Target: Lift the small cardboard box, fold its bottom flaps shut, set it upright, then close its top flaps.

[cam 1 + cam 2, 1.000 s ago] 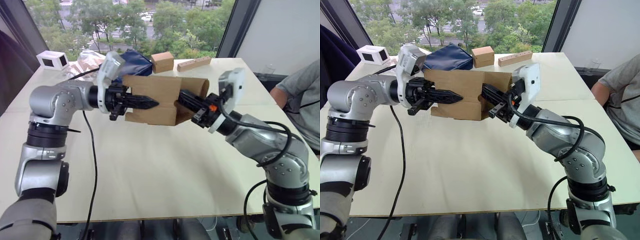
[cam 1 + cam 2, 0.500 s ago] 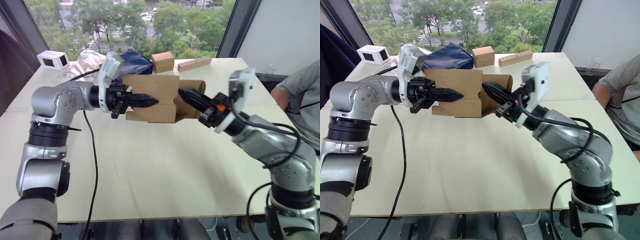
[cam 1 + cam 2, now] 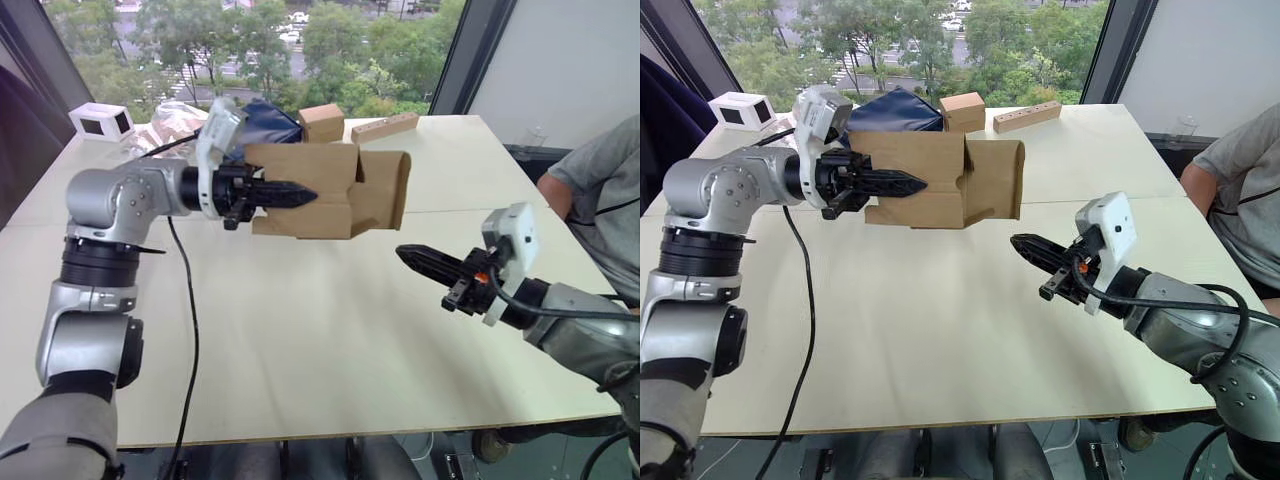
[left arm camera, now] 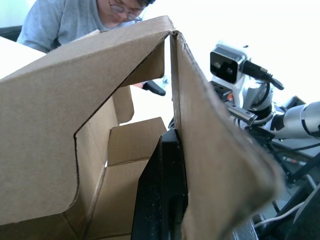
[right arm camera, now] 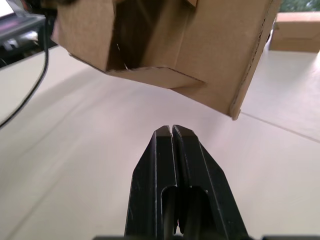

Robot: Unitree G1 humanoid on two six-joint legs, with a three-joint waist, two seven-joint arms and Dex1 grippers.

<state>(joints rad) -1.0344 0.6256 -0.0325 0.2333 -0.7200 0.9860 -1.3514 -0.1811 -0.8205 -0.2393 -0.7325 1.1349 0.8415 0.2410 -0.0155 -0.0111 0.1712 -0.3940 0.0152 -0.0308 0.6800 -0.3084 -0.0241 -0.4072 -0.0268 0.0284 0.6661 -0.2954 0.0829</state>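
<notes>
From the head views, my left gripper (image 3: 300,197) holds the small cardboard box (image 3: 310,190) in the air above the far half of the table (image 3: 300,340), its fingers closed on one wall of the box. The box lies on its side, with its long axis running across the table from left to right. Its open end with the bottom flaps (image 3: 385,190) points toward my right side. My right gripper (image 3: 1025,246) hangs lower and nearer the front right edge, well apart from the box, fingers pressed together. So the flaps lie up and to the left of this gripper, and I judge it is the arm that must push them shut.

In the left wrist view, my black fingers (image 4: 167,190) clamp the cardboard wall, one of them inside the box.

In the right wrist view, my closed fingers (image 5: 172,165) point toward the open end, where one flap (image 5: 160,76) sticks out.

At the far edge stand a squat brown box (image 3: 964,110), a long wooden block (image 3: 1026,116) and a dark blue bag (image 3: 895,108); a person (image 3: 1240,190) sits by the right edge. Nothing blocks the way to the flaps.
</notes>
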